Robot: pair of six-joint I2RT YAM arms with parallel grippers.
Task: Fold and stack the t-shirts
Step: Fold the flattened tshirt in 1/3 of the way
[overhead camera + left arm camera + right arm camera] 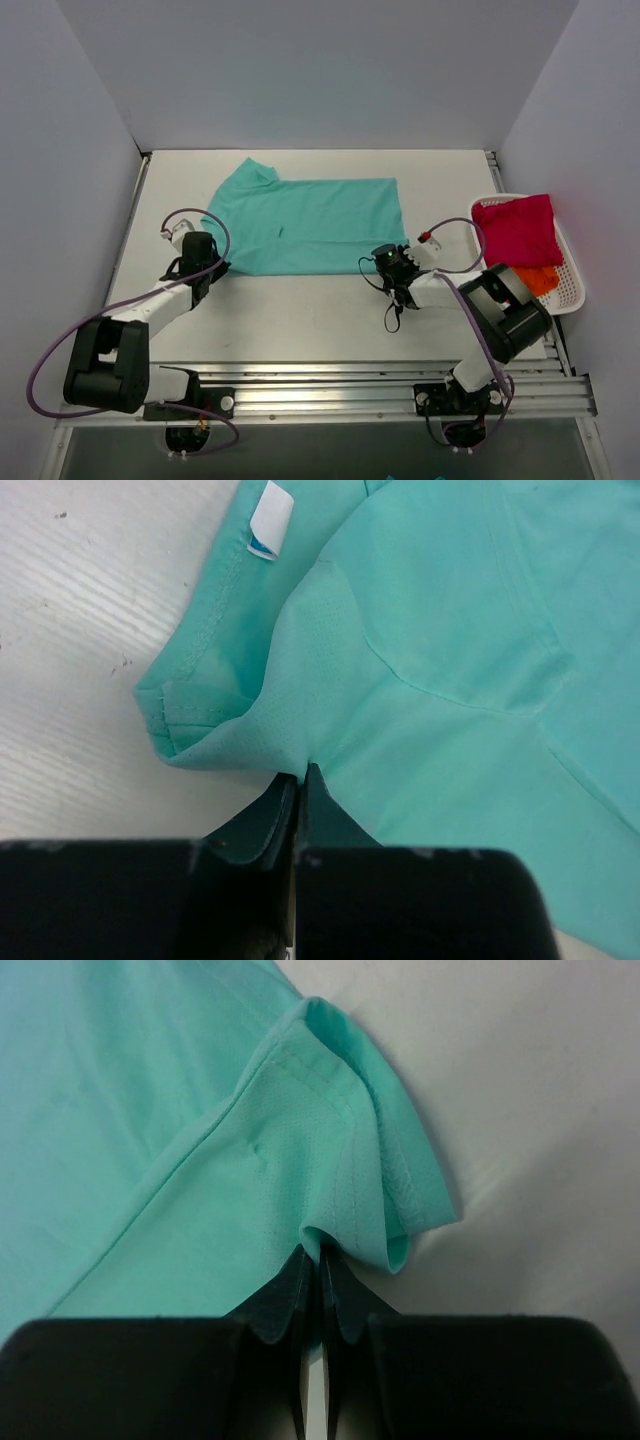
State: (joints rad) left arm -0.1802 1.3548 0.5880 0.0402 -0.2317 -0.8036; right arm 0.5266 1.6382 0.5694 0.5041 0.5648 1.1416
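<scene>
A teal t-shirt lies spread flat across the middle of the white table, one sleeve pointing to the far left. My left gripper is shut on its near left corner; the left wrist view shows the cloth pinched between the closed jaws of the left gripper, with a white label by the hem. My right gripper is shut on the near right corner, where a fold of teal hem bunches up at the tips of the right gripper. A magenta-red t-shirt and an orange one lie in the basket.
A white slotted basket stands at the table's right edge. Grey walls close in the left, back and right. A metal rail runs along the near edge by the arm bases. Purple cables loop off both arms.
</scene>
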